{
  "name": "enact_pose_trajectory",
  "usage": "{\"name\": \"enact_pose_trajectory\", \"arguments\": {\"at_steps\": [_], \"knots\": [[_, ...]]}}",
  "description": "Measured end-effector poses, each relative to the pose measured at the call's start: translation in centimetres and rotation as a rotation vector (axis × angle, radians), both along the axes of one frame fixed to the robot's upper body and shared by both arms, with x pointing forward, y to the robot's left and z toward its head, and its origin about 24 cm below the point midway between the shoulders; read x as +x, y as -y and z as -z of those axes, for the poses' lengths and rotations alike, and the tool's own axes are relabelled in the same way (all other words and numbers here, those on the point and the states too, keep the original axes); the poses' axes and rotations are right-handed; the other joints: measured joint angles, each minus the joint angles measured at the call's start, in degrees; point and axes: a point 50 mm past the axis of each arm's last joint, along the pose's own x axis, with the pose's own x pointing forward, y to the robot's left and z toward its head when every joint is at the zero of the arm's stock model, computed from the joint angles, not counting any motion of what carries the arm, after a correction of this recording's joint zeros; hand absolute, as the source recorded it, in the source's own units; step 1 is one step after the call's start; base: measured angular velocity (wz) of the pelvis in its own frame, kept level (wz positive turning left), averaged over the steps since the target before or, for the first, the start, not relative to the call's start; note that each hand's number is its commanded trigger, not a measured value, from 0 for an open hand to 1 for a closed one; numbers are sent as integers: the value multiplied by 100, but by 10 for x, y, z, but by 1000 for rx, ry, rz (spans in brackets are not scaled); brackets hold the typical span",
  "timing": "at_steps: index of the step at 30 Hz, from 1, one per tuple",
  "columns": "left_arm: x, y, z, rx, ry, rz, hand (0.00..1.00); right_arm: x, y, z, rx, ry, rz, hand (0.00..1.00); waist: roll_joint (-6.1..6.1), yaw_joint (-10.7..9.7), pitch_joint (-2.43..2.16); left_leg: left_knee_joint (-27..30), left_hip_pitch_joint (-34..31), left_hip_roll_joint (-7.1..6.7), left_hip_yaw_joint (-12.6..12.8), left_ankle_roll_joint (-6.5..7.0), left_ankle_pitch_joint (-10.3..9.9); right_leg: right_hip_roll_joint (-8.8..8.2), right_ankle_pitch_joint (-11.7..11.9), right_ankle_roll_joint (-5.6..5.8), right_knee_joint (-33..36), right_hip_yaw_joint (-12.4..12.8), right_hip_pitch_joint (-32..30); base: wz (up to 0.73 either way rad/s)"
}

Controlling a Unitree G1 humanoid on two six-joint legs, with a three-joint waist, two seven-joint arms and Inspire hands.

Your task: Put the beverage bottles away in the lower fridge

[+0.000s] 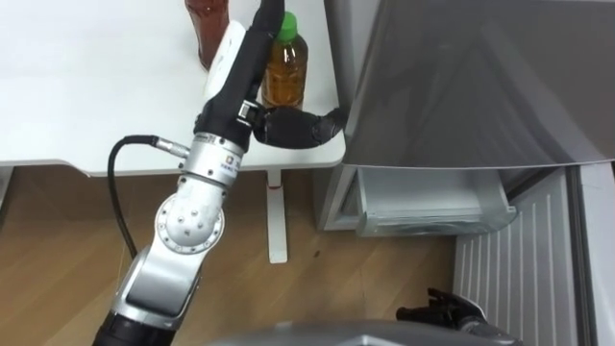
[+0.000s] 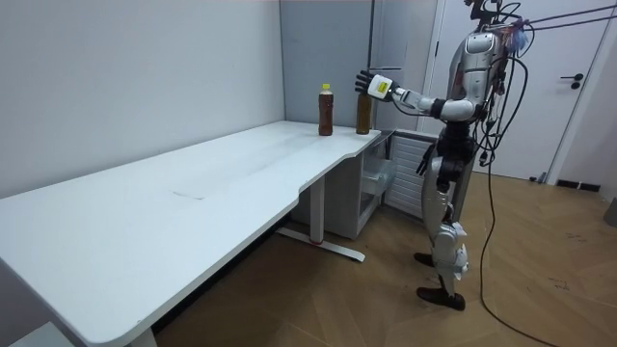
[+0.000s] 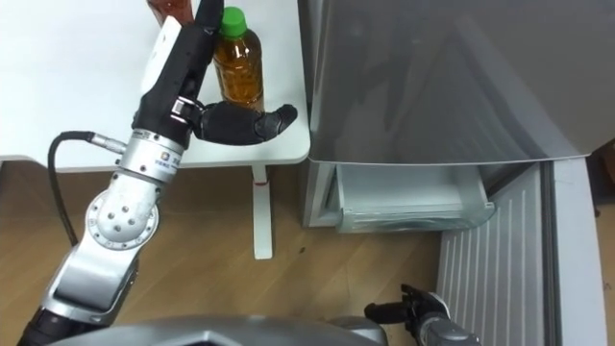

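Standing at the end of the worktop, the robot has the grey fridge (image 1: 461, 77) just to the right of its left hand (image 1: 288, 127). The fridge's lower compartment is open, and a pale drawer (image 1: 423, 207) shows below and to the right of that hand. The white worktop (image 1: 96, 96) lies under the hand and runs away to its left.

Two drinks stand upright on the worktop near its corner. The tea bottle (image 1: 284, 72) is clear plastic filled with amber liquid and has a green cap. It stands just to the right of the fingers, in the open gap between them and the thumb, very close to the fingers; I cannot tell whether they touch. The darker bottle (image 1: 204, 29), reddish brown, stands further left, apart from the hand.

The left arm reaches forward at chest height. Its dark hand is turned sideways with the fingers extended forward over the worktop and only the thumb pointing toward the fridge, holding nothing. The right hand (image 1: 442, 309) hangs low by the fridge drawer; how it is set cannot be told.
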Motion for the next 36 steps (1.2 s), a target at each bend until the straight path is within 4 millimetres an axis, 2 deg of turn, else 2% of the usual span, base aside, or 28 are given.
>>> {"name": "enact_pose_trajectory", "arguments": {"at_steps": [6,11,13,18,24,30,36], "knots": [[2,-6,7,-97,-67,3,0,-1,-2,1,5,-6,6,0,-42,6,-8,-2,48,1,12,11,8,-3,1,-1,19,8,32,0],[4,-11,25,-121,-181,-21,0,-2,-3,1,0,-21,14,0,-56,27,-5,-6,72,0,26,12,9,-3,0,0,14,17,48,0],[5,-12,27,-149,-205,-22,0,-2,-3,1,0,-25,15,0,-49,25,-9,-5,57,0,26,12,9,-4,0,0,14,10,34,0],[5,-14,27,-237,-238,-13,0,-2,-2,1,1,-30,34,0,-18,24,-16,-5,47,0,24,13,9,-4,0,-1,16,12,16,0],[6,-17,27,-244,-240,-23,0,-2,-2,1,0,-30,35,0,5,17,-7,-10,46,0,36,13,9,-4,0,-1,15,12,16,0],[9,-26,27,-248,-243,-70,0,-2,-1,1,4,-30,49,0,29,4,5,-11,39,1,40,13,9,-3,1,-1,21,13,3,0],[12,-37,23,-259,-219,-118,0,-2,1,1,12,-29,65,0,50,1,-10,0,-13,1,41,13,9,-4,1,-1,30,15,-54,0]]}}
